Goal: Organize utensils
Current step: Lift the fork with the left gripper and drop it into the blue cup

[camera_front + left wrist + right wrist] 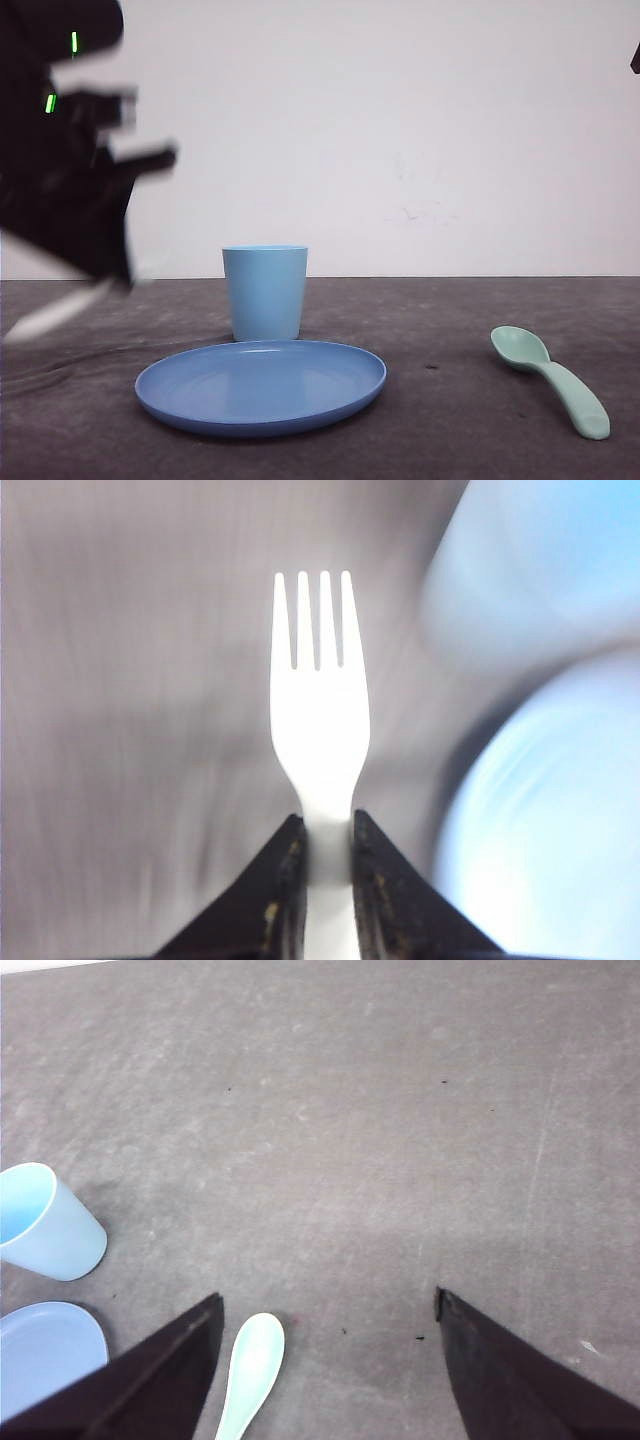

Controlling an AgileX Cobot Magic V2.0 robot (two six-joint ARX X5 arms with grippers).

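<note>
Cup (265,292) and plate (261,385) are sitting mid-table (440,420), touching-close, blocking the middle. Bare table is lying open between plate and spoon (552,379), and behind spoon toward the far edge.

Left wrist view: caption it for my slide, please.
Left gripper clamps the white fork by its handle.
</note>
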